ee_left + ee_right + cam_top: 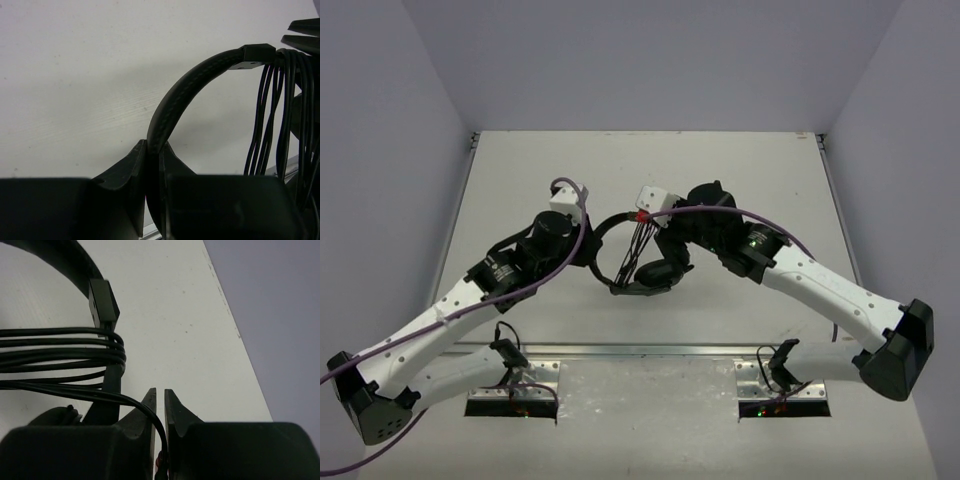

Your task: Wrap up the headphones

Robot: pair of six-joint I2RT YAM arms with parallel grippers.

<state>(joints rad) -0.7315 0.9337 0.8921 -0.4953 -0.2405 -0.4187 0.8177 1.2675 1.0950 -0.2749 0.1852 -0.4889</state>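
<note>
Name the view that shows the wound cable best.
Right wrist: the cable lies as separate loops round the headphones, one strand running into the right claw. Left wrist shows hanging strands at its edge; top external only a small dark bundle.

Left-wrist view: the headband (172, 105) vanishes between the fingers of the left gripper (153, 146), and the wound cable (270, 115) runs off the picture's lower edge. Right-wrist view: one strand drops into the narrow gap of the right gripper (160, 394), ending at a blurred red spot (161, 461); whether it is pinched cannot be told. From above, both grippers' fingertips blend into the black headphones (640, 268), too small to separate.
</note>
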